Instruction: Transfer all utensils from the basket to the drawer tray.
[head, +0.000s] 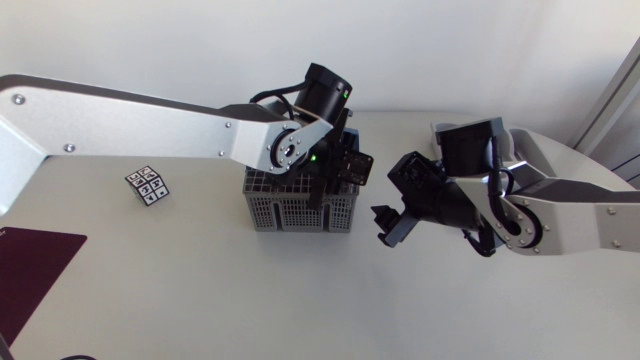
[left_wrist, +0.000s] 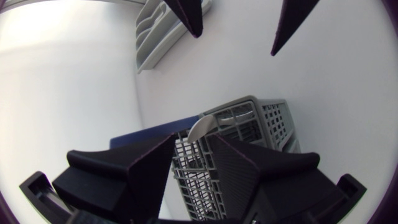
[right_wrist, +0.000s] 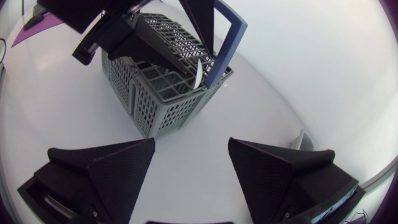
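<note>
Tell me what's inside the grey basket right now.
One white utensil, likely a spoon, stands in a compartment of the basket beside its blue handle. The nearer compartments look empty; the left gripper covers the far ones.

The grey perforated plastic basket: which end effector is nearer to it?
Left. The left end effector is directly over the grey perforated plastic basket, at its top; the right end effector is beside the basket, apart from it.

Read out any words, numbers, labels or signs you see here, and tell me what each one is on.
No readable words or numbers anywhere.
Small patterned block: black-and-white symbols in squares, too small to read.
Basket: no print visible.
</note>
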